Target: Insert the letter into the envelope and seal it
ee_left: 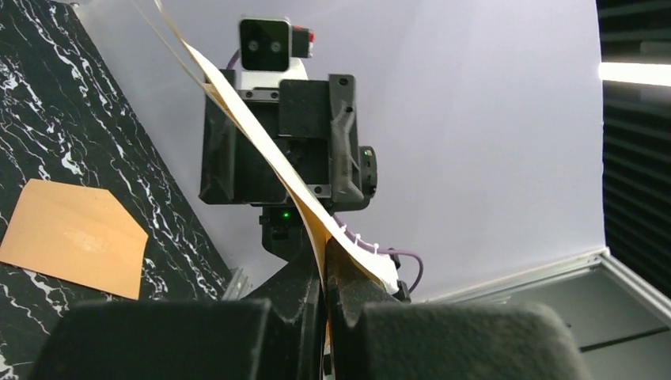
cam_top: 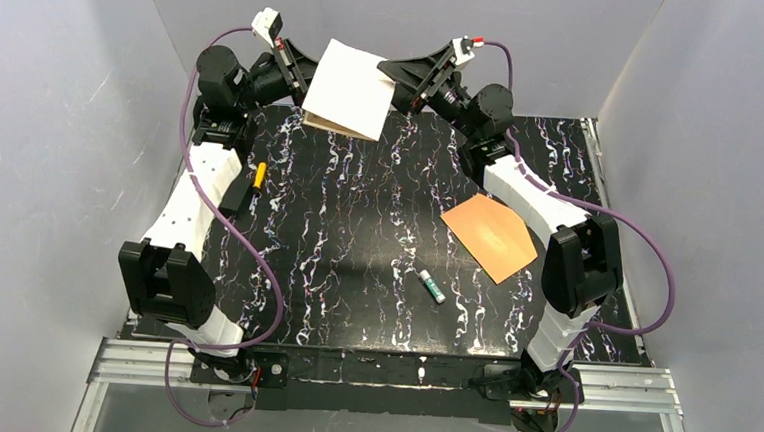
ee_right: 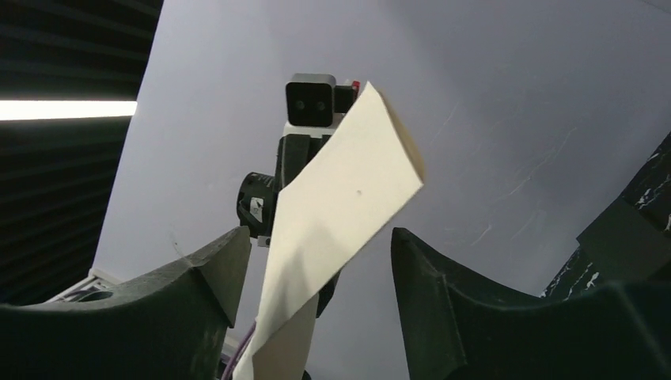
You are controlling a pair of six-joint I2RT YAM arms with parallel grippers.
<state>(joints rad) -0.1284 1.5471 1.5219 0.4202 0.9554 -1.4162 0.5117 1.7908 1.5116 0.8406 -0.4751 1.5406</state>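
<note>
Up at 12 o'clock, over the far edge of the table (cam_top: pixel 357 225), the letter (cam_top: pixel 343 95) hung in mid-air between both arms, pale back facing up and a tan strip peeking out along its lower edge. The left gripper (cam_top: pixel 301 76) was clamped shut on the sheet's 9 o'clock edge, and its wrist view showed the paper pinched in a slit between the fingers and running away up to 11 o'clock. Two thin layers showed at that far end, so the sheet looked folded.

The right gripper (cam_top: pixel 398 85) sat at the letter's 3 o'clock edge with its fingers (ee_right: pixel 214 273) spread wide. The paper stood between them and neither pad looked to be pressing it. My read: the left arm carried the weight so the right could take a fresh bite, to firm the fold or to share the carry toward the envelope.

The envelope (cam_top: pixel 490 235) lay flat at 3 o'clock, beside the right arm and well apart from the letter. Nothing poked out of it. Whether its flap stood open, I could not tell. So insertion had not begun.

A glue stick (cam_top: pixel 431 285) lay at 5 o'clock, near the envelope, likely there for sealing.
</note>
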